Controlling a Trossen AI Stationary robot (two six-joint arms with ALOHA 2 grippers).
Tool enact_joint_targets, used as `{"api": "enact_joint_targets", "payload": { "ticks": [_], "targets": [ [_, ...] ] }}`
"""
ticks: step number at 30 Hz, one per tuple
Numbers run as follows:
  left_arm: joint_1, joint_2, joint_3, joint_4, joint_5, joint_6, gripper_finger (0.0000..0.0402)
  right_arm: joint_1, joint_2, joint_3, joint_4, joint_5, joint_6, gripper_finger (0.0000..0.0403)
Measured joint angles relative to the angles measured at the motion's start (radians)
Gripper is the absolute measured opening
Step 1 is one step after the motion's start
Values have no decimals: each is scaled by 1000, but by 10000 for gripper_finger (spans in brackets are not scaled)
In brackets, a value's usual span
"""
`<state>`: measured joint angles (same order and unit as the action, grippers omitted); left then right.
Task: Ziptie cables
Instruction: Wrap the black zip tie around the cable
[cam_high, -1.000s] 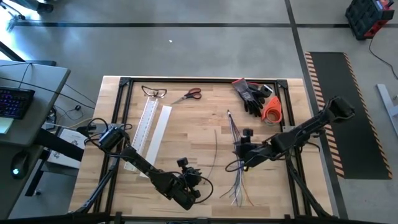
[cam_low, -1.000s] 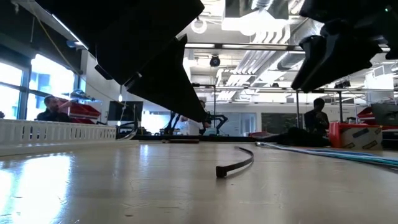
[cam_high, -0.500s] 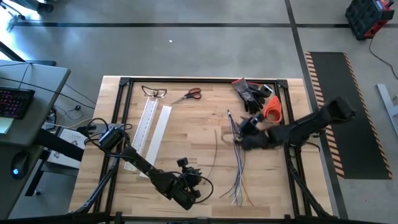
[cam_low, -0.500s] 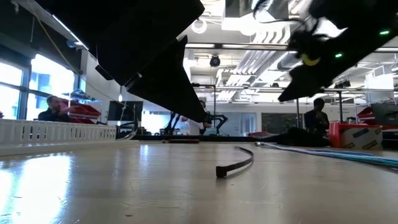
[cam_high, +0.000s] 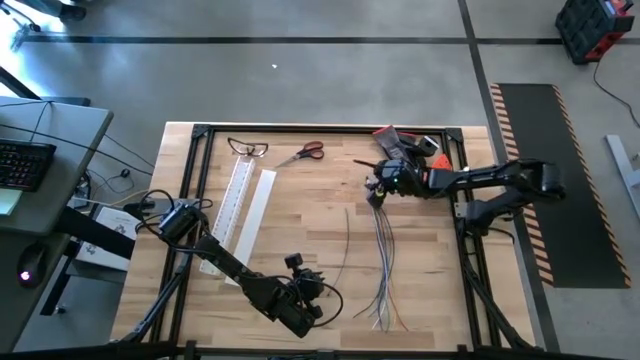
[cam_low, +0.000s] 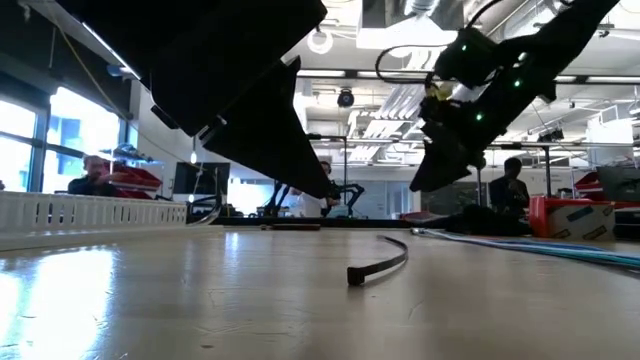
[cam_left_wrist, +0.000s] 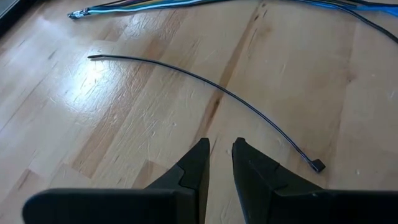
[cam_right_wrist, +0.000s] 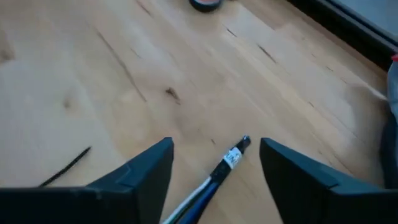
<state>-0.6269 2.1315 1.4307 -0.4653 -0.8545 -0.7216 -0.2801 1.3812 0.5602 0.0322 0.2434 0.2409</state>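
Overhead, the wooden table (cam_high: 300, 215) carries the left gripper (cam_high: 318, 292) near its front edge, fingers (cam_left_wrist: 194, 169) nearly pressed together over bare wood. Right gripper (cam_high: 376, 186) hovers at the far right, fingers (cam_right_wrist: 149, 167) spread above the far end of the cables (cam_high: 384, 258). A black ziptie (cam_high: 346, 243) lies just left.

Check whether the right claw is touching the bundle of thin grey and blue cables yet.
Apart. The right wrist view shows the right claw open, both fingers clear of the cables' labelled tip, with bare wood showing either side.
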Motion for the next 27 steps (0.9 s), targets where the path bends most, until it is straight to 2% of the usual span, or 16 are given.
{"api": "enact_joint_targets", "payload": {
  "ticks": [3,6,10,14,19,25,27],
  "targets": [
    [0,0,0,3,0,0,50,-8,67,0,23,-1,33,252],
    [0,0,0,9,0,0,50,-8,146,0,78,18,39,253],
    [0,0,0,19,0,0,50,-15,226,22,101,92,47,237],
    [0,0,0,27,0,0,50,-43,286,54,105,81,48,211],
    [0,0,0,26,0,0,50,-71,331,69,102,25,74,152],
    [0,0,0,28,0,0,50,-61,335,53,114,-3,60,25],
    [0,0,0,38,0,0,50,-48,331,51,119,-2,46,13]
  ]
}}
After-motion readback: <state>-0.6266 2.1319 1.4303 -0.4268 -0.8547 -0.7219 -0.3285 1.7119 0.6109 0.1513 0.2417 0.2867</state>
